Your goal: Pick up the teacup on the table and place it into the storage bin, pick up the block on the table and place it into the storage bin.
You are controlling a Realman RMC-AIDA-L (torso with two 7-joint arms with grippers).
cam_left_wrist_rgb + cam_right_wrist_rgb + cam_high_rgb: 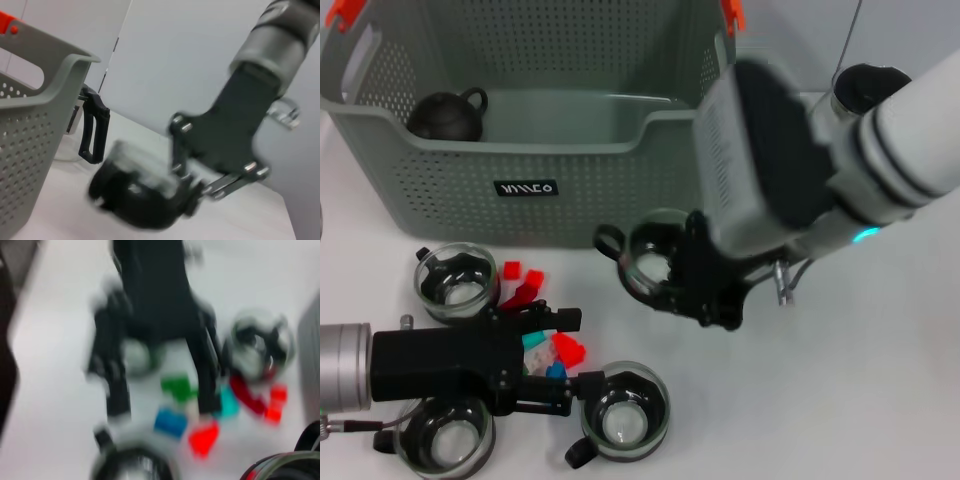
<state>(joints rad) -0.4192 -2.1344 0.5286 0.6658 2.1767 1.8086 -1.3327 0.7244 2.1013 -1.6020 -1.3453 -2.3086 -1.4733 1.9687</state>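
The grey-green storage bin (570, 190) stands at the back, and its wall also shows in the left wrist view (30, 135). My right gripper (672, 276) is shut on the rim of a glass teacup (650, 258) just in front of the bin; the left wrist view shows this gripper (200, 187) and cup (140, 192) blurred. My left gripper (556, 362) lies low at the front left. It is open, with its fingers either side of small blocks: teal (533, 342), red (570, 350) and blue (556, 372). The right wrist view shows the same blocks, red (204, 437) and blue (170, 422).
A dark teapot (448, 115) sits inside the bin at its left. Three more glass teacups stand on the white table: left (453, 280), front left (445, 435) and front middle (622, 412). More red blocks (523, 282) lie by the left cup.
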